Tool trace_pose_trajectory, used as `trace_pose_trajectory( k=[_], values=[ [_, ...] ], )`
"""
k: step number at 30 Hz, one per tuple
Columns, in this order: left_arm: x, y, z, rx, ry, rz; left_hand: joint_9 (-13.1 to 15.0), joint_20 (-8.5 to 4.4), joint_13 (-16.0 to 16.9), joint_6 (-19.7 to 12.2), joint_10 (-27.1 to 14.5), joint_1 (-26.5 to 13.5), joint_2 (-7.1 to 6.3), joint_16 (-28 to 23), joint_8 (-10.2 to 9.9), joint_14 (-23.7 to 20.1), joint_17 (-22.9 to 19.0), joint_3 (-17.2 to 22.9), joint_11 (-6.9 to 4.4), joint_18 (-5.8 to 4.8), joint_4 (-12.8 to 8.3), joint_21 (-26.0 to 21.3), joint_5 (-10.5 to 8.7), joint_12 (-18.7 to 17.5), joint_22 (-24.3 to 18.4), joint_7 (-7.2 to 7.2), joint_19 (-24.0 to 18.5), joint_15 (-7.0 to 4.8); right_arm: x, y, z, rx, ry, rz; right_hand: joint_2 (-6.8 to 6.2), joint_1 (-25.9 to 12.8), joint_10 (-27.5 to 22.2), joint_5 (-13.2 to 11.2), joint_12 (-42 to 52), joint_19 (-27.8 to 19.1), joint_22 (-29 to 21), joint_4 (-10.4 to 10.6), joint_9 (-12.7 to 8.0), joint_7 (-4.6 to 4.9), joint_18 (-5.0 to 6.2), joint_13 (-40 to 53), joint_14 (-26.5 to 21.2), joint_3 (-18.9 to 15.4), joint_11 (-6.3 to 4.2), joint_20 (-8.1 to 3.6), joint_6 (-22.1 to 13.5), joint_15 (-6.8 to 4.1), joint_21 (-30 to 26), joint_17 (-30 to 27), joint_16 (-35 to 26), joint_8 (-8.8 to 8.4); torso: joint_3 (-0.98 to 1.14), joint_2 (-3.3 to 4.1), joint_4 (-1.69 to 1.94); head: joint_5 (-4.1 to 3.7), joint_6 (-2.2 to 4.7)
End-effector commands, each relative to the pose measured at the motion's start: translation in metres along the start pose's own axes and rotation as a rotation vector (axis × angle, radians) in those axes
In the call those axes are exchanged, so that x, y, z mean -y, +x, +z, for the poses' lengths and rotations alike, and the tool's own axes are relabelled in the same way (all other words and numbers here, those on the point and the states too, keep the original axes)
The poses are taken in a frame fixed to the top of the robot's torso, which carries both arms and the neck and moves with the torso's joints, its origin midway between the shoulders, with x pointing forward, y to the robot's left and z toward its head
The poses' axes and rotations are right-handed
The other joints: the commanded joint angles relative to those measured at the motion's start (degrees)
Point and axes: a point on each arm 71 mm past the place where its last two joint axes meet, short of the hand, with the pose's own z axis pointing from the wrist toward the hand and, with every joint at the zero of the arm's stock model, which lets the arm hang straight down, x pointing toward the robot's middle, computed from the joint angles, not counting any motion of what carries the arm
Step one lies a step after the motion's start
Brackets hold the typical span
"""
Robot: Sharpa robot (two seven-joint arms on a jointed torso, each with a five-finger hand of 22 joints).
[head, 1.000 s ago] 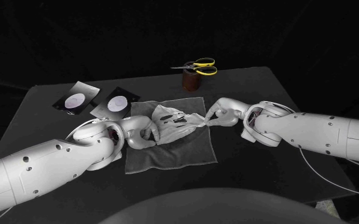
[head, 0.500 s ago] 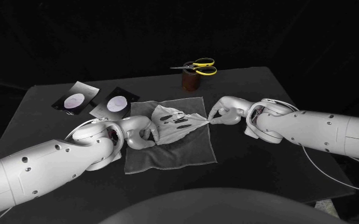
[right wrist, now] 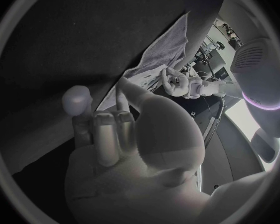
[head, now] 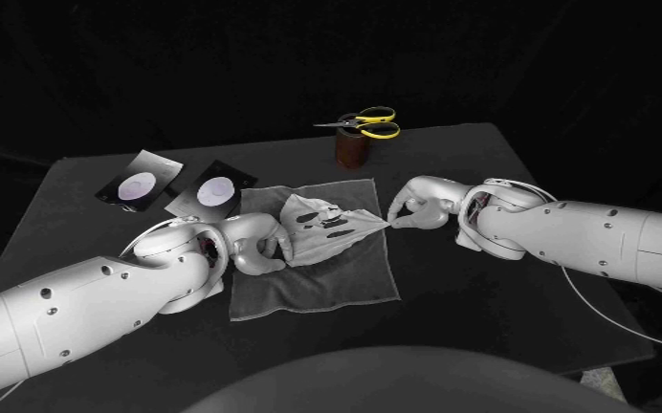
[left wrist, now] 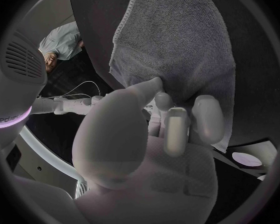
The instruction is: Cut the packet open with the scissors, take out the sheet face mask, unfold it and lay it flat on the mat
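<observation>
Right hand (head: pixel 418 207) pinches one corner of the sheet face mask (head: pixel 320 229). Left hand (head: pixel 258 244) grips the opposite edge. The one mask, white, creased and dark-holed, stretches between them over one grey mat (head: pixel 324 284). Beyond the left hand lie two packets (head: pixel 138 182).

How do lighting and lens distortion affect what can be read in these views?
Head view: the black table melts into the dark backdrop, while the white face mask and grey mat stand out. Left wrist view: the fisheye bends the mat's edges; the left hand blocks the middle. Right wrist view: the table's edge curves; the right hand blocks much of it.
</observation>
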Motion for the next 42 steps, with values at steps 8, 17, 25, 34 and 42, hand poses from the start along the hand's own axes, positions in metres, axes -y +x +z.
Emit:
trace_pose_trajectory(
  k=[8,17,25,34,42],
  values=[
    [-0.006,0.007,0.000,-0.052,-0.040,0.008,-0.2,-0.13,0.1,0.2,0.3,-0.3,0.15,0.2,-0.4,2.9,5.4,0.2,-0.10,-0.33,0.2,0.1,-0.25,0.3,0.0,0.30,-0.2,-0.28,-0.004,0.006,-0.006,-0.084,-0.055,-0.025,-0.41,0.0,5.7,0.2,0.3,-0.1,0.1,-0.2,2.9,-0.27,0.44,14.7,5.9,0.1,-0.37,-0.26,0.5,-0.38,-0.1,15.1,0.3,1.57,-0.02,-0.01,-0.02,-0.46,0.00],
    [-0.006,0.007,0.000,-0.060,-0.041,0.009,-0.2,-0.12,0.2,0.6,0.3,-0.3,0.23,0.1,-0.3,2.9,5.4,0.2,-0.17,-0.31,0.2,0.0,-0.25,0.3,0.0,0.23,-0.2,-0.31,0.008,-0.002,-0.009,0.002,0.029,-0.115,-0.63,-0.1,5.5,0.2,-0.7,-0.5,-0.1,-0.1,3.1,-0.28,0.55,14.0,5.9,0.0,-0.38,-0.24,0.4,-0.37,-0.8,15.0,0.2,1.72,-0.06,0.00,0.07,-0.80,0.00],
    [-0.007,0.007,0.000,-0.065,-0.048,0.009,-0.2,-0.13,0.2,0.8,0.2,-0.2,0.29,0.1,-0.3,2.9,5.4,0.3,-0.22,-0.32,0.2,0.1,-0.26,0.4,0.1,0.18,-0.2,-0.34,0.018,-0.007,-0.012,0.038,0.065,-0.120,-2.14,0.2,4.8,0.2,-3.1,-1.7,-1.0,-0.8,3.8,-0.26,0.93,12.4,5.4,-0.4,-0.37,-0.16,-0.8,-0.37,-2.9,13.8,-0.6,1.97,-0.03,0.00,0.02,-0.96,0.00],
    [-0.007,0.008,0.000,-0.069,-0.048,0.010,-0.2,-0.13,0.2,0.8,0.2,-0.2,0.29,0.1,-0.3,2.9,5.4,0.3,-0.22,-0.32,0.2,0.1,-0.26,0.4,0.1,0.18,-0.2,-0.34,0.022,-0.010,-0.018,0.061,0.071,-0.073,-3.77,0.0,3.8,0.4,-6.1,-4.0,-2.3,-0.9,3.3,1.86,1.40,10.3,4.8,-2.2,1.46,0.58,-4.6,1.17,-6.5,12.1,-1.6,-0.03,-0.01,0.00,0.02,-1.08,0.00],
    [-0.005,0.007,0.000,-0.058,-0.034,0.006,-0.3,-0.15,0.3,1.0,0.2,-0.1,0.39,0.1,-0.3,2.8,5.2,0.3,-0.29,-0.28,0.1,0.0,-0.25,0.4,-0.1,0.12,-0.3,-0.39,0.004,-0.006,-0.021,0.164,0.127,0.003,-4.22,-5.4,5.0,3.7,-2.6,-0.3,0.0,3.7,3.4,1.32,0.62,12.7,5.7,-5.1,0.98,0.68,-4.0,0.75,-1.4,14.7,0.0,0.11,0.06,0.03,0.05,-1.06,0.00]
  ],
)
